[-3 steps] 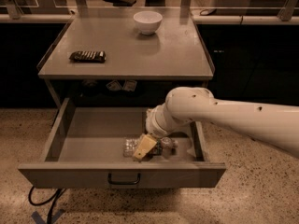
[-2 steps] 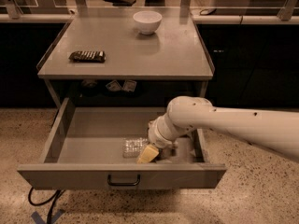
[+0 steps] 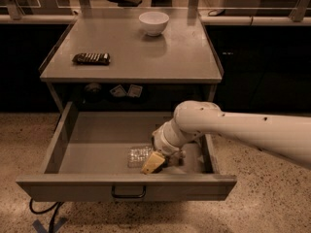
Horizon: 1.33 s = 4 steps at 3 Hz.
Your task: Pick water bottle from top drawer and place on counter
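The top drawer (image 3: 87, 188) stands pulled open below the counter (image 3: 131, 52). The water bottle (image 3: 138, 156), clear and ribbed, lies on its side on the drawer floor near the front. My gripper (image 3: 156, 161) reaches down into the drawer from the right, its tan fingertip right at the bottle's middle. The arm's white wrist hides the rest of the bottle.
A white bowl (image 3: 153, 22) stands at the back of the counter. A dark flat snack bar (image 3: 91, 58) lies at its left. A long ledge with glass panels (image 3: 252, 18) runs behind. A cable (image 3: 41, 210) lies on the speckled floor at the drawer's left front.
My gripper has sunk lower into the drawer and closed in on the bottle's middle. The bottle has shifted slightly forward with the drawer.
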{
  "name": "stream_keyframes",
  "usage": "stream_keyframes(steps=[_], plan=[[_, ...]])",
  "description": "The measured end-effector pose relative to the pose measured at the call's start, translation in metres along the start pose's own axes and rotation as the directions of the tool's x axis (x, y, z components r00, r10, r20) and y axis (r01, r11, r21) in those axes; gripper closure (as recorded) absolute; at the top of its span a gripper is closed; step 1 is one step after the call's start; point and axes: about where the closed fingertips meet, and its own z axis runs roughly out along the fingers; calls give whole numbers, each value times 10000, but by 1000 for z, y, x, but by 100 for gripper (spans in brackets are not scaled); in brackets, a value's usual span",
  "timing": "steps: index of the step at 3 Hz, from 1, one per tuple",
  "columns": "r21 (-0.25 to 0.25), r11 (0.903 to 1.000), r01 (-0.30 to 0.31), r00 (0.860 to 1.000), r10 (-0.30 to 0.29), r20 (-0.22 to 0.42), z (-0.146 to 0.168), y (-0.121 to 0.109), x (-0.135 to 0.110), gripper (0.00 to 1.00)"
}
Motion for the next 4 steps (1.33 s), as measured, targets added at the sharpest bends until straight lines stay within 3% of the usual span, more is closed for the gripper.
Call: stream_keyframes(steps=[1, 2, 3, 4], plan=[[2, 10000, 1, 10000, -1, 0, 0, 0, 0, 43], [264, 9996, 124, 9999, -125, 37, -22, -1, -13, 66], [944, 9940, 552, 9984, -564, 101, -70, -9, -47, 89], [1742, 9767, 1252, 9919, -1266, -29, -124, -21, -94, 100]])
